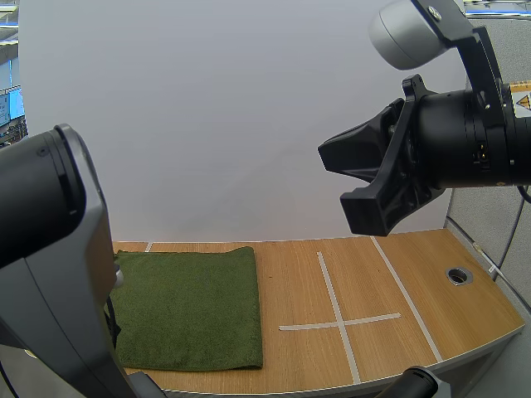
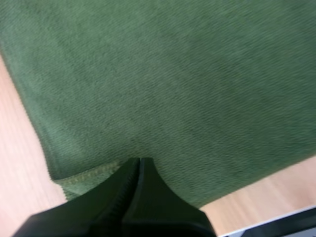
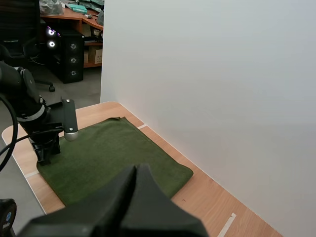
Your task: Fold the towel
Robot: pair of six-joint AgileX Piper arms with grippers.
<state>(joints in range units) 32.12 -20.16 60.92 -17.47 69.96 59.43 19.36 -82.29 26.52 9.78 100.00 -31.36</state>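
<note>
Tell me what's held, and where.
Nothing, apparently. Left gripper shut at the towel's edge, no cloth between its tips; right gripper shut, raised above the table.

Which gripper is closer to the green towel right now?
Left. The left gripper is down at the edge of the towel, close to a corner. The right gripper hangs high above the table, off to the towel's side.

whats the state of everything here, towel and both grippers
towel: lying flat on the table, a hemmed lower layer showing at one corner
left gripper: shut, tips at the towel's edge by that corner
right gripper: shut on nothing, held up above the table
</note>
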